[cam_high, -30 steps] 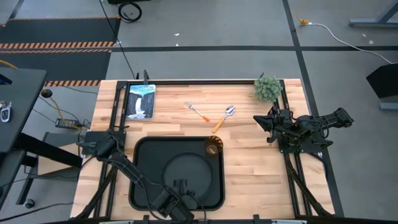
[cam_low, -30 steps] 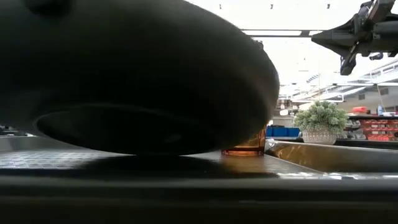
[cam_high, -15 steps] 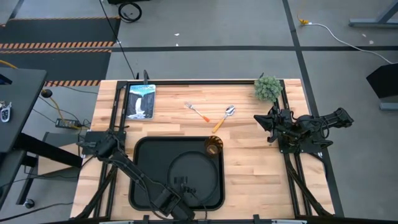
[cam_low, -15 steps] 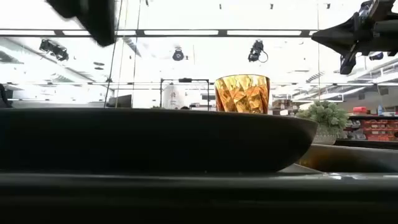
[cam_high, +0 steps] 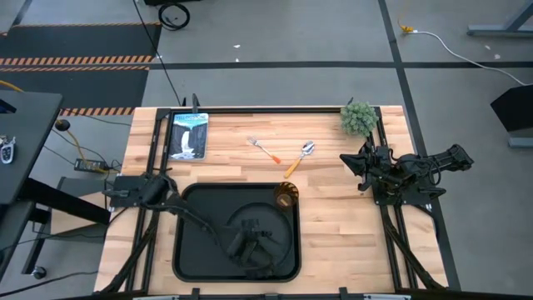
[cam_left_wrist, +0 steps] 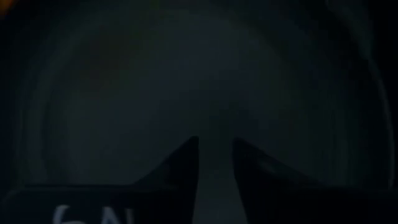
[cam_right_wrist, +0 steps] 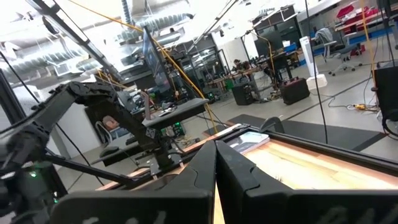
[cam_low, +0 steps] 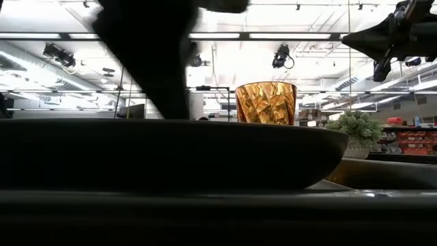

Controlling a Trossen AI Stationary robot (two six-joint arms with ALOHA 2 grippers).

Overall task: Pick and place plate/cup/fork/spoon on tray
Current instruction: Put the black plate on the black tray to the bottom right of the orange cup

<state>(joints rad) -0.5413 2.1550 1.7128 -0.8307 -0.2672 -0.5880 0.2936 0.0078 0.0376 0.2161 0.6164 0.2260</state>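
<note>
The round black plate (cam_high: 229, 218) lies flat in the black tray (cam_high: 187, 242); in the low view the plate (cam_low: 171, 154) fills the foreground. The amber cup (cam_high: 286, 197) stands upright in the tray's far right corner, behind the plate (cam_low: 266, 102). The fork (cam_high: 265, 150) and the spoon (cam_high: 300, 157) lie on the wood beyond the tray. My left gripper (cam_high: 251, 227) hovers over the plate's middle, slightly open and empty (cam_left_wrist: 215, 149). My right gripper (cam_high: 354, 164) is shut and empty at the table's right (cam_right_wrist: 216, 168).
A potted plant (cam_high: 358, 118) stands at the far right corner and a picture card (cam_high: 188, 135) lies at the far left. Bare wood (cam_high: 333, 225) lies between the tray and the right arm.
The plate, raised and tilted a second ago, has come down and now lies flat in the tray. My left gripper has left the plate's near rim, risen, and gone toward the table's far edge, over the plate's middle.
</note>
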